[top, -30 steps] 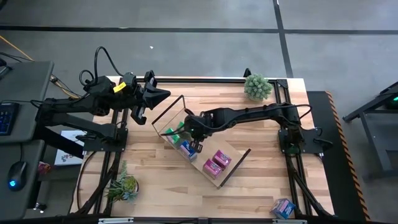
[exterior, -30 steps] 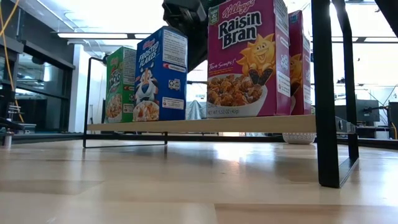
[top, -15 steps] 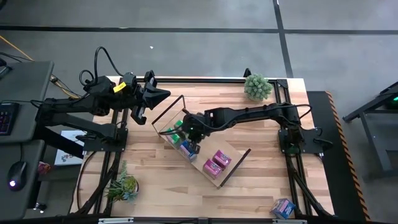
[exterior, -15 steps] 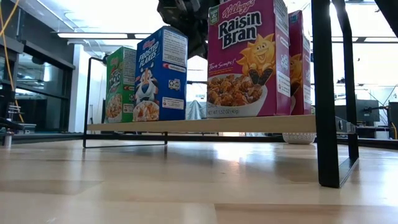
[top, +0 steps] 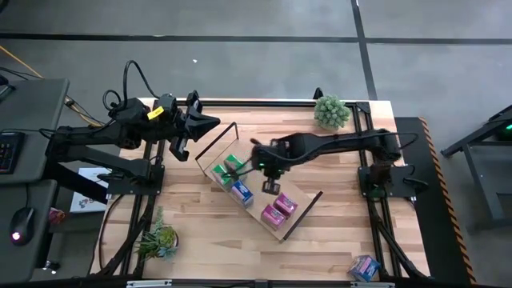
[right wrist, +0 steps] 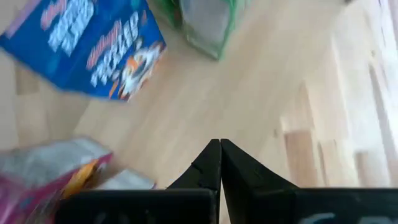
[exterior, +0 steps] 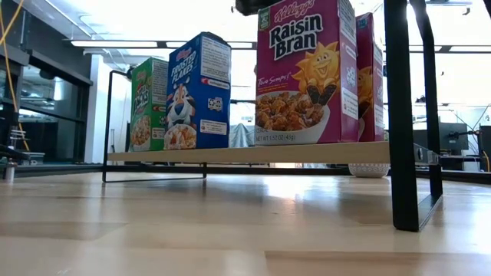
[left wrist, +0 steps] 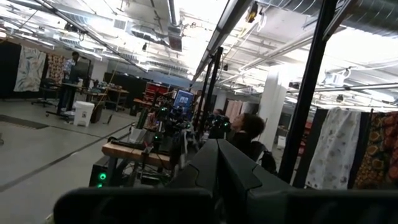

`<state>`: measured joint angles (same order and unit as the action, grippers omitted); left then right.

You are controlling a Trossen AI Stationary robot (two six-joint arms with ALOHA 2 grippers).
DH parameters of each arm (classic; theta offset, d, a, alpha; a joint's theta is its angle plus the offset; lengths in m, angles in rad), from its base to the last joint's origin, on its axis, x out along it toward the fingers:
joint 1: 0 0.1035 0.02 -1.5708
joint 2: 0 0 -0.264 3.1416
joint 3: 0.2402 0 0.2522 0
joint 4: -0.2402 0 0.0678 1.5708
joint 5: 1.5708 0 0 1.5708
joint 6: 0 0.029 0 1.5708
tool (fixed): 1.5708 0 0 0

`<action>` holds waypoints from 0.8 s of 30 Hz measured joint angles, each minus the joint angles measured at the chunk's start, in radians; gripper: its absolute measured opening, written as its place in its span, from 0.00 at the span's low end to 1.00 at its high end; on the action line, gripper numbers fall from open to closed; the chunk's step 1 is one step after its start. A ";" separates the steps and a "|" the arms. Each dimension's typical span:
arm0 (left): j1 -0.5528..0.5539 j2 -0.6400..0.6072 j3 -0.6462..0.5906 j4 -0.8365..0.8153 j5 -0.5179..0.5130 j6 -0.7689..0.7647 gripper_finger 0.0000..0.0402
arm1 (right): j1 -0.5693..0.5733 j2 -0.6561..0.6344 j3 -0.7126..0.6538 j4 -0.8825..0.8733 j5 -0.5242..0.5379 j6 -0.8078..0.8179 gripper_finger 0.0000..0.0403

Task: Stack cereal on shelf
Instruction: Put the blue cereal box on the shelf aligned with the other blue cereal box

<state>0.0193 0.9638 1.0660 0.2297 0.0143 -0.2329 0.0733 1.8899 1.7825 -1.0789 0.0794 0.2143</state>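
Hovering empty with fingers pressed together, the right gripper [top: 270, 186] at two o'clock of the blue cardboard cereal box [top: 241, 193], standing on the light-wood shelf [top: 300, 210]; another blue box [top: 364, 267] waiting at five o'clock.

1. The table [top: 336, 232] is pale wood planks, smooth, with a soft sheen in the low view.
2. The shelf [exterior: 253, 153] is a light wood board, matt, with thin black metal wire ends [exterior: 404, 115].
3. The pink box [exterior: 307, 73], blue box [exterior: 199, 92] and green box [exterior: 149, 103] are printed card, slightly glossy.
4. The right gripper [right wrist: 220, 163] has dark matt fingers, pressed together.
5. The left gripper [left wrist: 217, 180] looks like dark, dull plastic.
6. The floor [top: 264, 56] is grey and smooth.
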 joint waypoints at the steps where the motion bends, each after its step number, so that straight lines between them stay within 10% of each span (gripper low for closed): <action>1: 0.000 0.000 0.000 0.000 0.000 0.000 0.00 | 0.005 -0.041 -0.051 0.021 0.003 0.021 0.00; 13: 0.000 0.000 0.000 0.000 0.000 0.000 0.00 | 0.196 -0.614 -0.677 0.547 0.103 0.543 0.00; 24: 0.000 0.000 0.000 0.000 -0.004 0.001 0.00 | 0.190 -0.804 -0.746 0.597 -0.002 0.803 0.08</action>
<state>0.0193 0.9638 1.0660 0.2295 0.0101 -0.2321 0.2637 1.0859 1.0367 -0.4818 0.0774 1.0173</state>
